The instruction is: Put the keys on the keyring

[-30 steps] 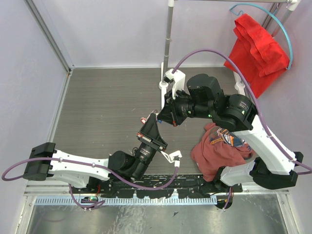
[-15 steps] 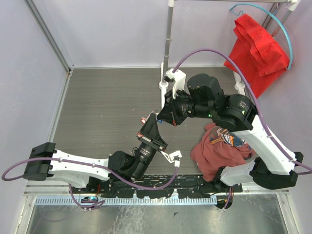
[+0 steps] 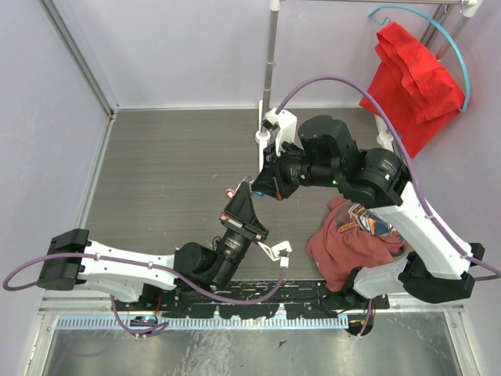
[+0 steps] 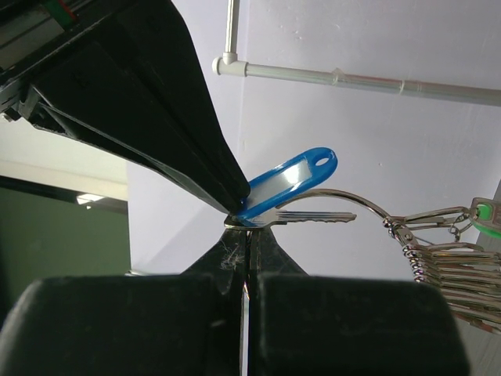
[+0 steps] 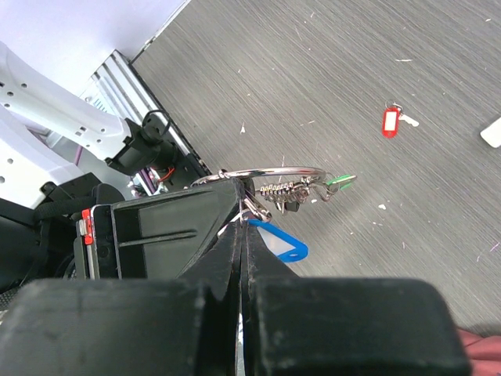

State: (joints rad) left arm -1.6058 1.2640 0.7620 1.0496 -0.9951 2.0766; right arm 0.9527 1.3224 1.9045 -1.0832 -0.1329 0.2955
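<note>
Your left gripper [image 4: 249,229] is clamping the keyring tight while your right gripper [image 5: 243,205] is pinching the blue key steady for threading.

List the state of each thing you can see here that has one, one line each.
left gripper, shut on the keyring
right gripper, shut on the blue-tagged key
blue-tagged key, pinched, held above the table
keyring, held aloft, green tag hanging on it
red-tagged key, lying loose on the table
maroon shirt, crumpled on the table
</note>
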